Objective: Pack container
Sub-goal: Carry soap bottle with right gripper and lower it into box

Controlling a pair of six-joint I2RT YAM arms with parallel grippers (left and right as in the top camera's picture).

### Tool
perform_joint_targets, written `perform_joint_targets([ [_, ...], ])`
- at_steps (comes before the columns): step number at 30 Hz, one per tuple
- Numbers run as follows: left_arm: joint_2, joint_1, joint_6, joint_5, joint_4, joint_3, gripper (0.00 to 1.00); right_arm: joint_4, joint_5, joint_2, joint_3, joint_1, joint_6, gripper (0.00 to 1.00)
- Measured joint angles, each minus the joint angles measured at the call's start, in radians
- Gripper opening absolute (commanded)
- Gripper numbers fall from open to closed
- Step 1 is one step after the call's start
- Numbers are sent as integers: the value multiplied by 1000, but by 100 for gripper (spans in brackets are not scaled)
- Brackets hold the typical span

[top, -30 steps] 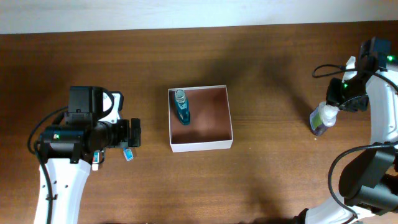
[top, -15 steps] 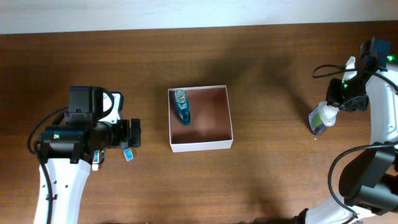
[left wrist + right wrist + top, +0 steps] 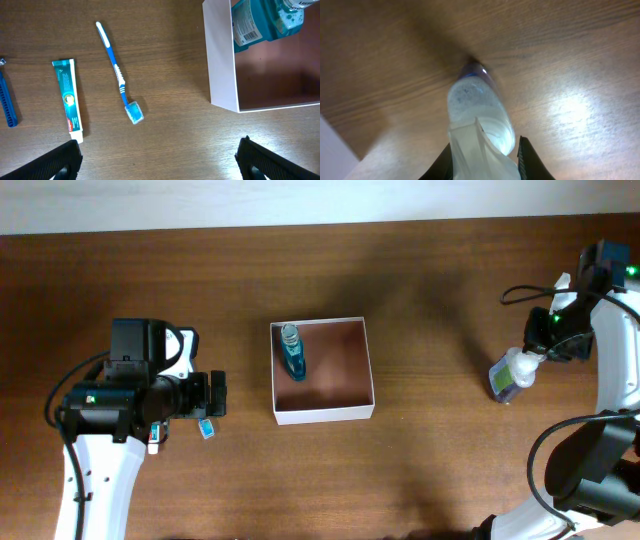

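Observation:
The container sits mid-table, white-walled with a reddish-brown inside, and a blue bottle stands in its left part; the box wall also shows in the left wrist view. My right gripper is shut on the white pump top of a clear bottle, held tilted at the far right. My left gripper is open and empty over bare wood, left of the container. A blue toothbrush, a toothpaste tube and a blue razor lie on the table near it.
The toothbrush head shows beside the left arm in the overhead view. A pale wall runs along the table's far edge. Wood lies between the container and the right arm.
My right gripper has moved the clear bottle slightly left and tilted it more. The left arm has not moved.

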Motion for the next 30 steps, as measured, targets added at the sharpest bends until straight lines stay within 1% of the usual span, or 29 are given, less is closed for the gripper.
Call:
perform_joint_targets([
  [4,0,0,0,0,0,0,100,-49,-24,-7,53,4,0,4],
  [8,0,0,0,0,0,0,100,-139,-22,-65,135,67,0,4],
  [12,0,0,0,0,0,0,100,-231,-26,-145,284,258,17,4],
  [13,0,0,0,0,0,0,100,-252,-30,-163,359,347,34,4],
  [15,0,0,0,0,0,0,100,-265,-34,-169,430,440,64,4],
  [16,0,0,0,0,0,0,100,-257,-31,-172,471,508,92,4],
  [21,0,0,0,0,0,0,100,-216,-5,-177,507,722,187,4],
  [26,0,0,0,0,0,0,100,-191,63,-118,507,874,291,4],
  [27,0,0,0,0,0,0,100,-183,71,-80,507,898,321,4],
  [30,0,0,0,0,0,0,100,-153,82,-24,507,909,364,4],
])
